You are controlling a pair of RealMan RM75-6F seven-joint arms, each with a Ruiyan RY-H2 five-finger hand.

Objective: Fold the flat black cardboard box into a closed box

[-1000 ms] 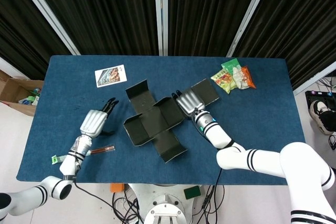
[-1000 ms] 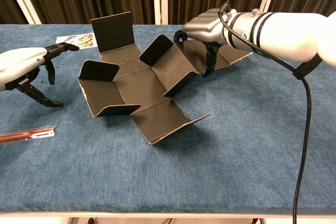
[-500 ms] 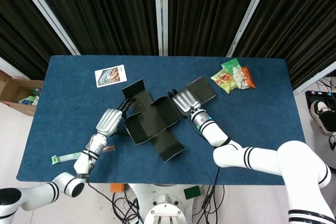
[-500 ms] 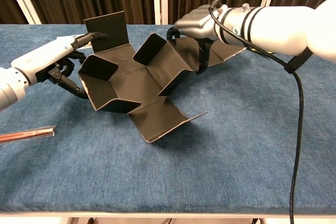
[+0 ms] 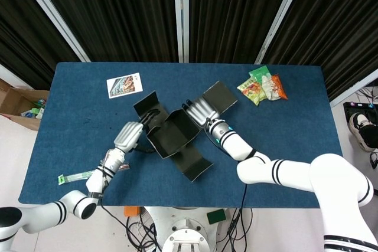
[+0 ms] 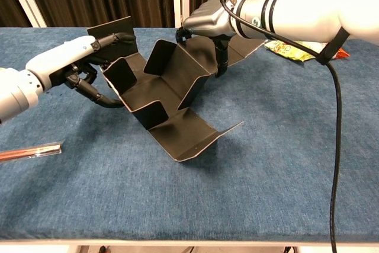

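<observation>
Both hands have closed in on the black cardboard box [image 5: 174, 136] since a second ago, and its side panels now stand up where they lay flatter.
The box sits mid-table on the blue table [image 5: 283, 146], half folded into an open trough with nothing inside, one flap still lying out toward the near edge. The left hand [image 6: 65, 63] holds the left panel, fingers curled around its outer face with the upper fingertips reaching past it in front of the far flap. The right hand [image 6: 207, 22] presses the right panel from behind, fingers bent downward against it. The head view alone shows a photo card [image 5: 124, 85] and a side carton [image 5: 20, 103] holding small items; the chest view shows snack packets and a red-striped wrapper [image 6: 29, 151].
</observation>
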